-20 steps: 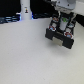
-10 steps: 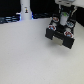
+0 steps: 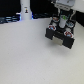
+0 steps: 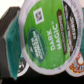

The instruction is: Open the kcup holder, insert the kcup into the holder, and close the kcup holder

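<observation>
The black kcup holder [image 3: 60,36] stands at the exterior view's upper right. Its tray of round slots is slid out at the front, with pods in it. My gripper [image 3: 62,23] hangs straight over that tray, close above the slots. In the wrist view the kcup [image 4: 42,35] fills most of the picture, its green "Dark Magic" lid tilted and very near the camera. It is held between my fingers, and a teal pad [image 4: 10,44] lies against its rim. Behind the kcup show a red-topped pod [image 4: 77,62], a dark-topped pod [image 4: 75,25] and black parts of the holder [image 4: 7,27].
A white bottle-shaped object [image 3: 25,10] stands at the back on the exterior view's left. The pale tabletop [image 3: 25,55] spreads out in front of and beside the holder. Dark items line the back edge.
Hardly anything differs. The gripper stays over the open tray of the holder, perhaps slightly lower than a second ago.
</observation>
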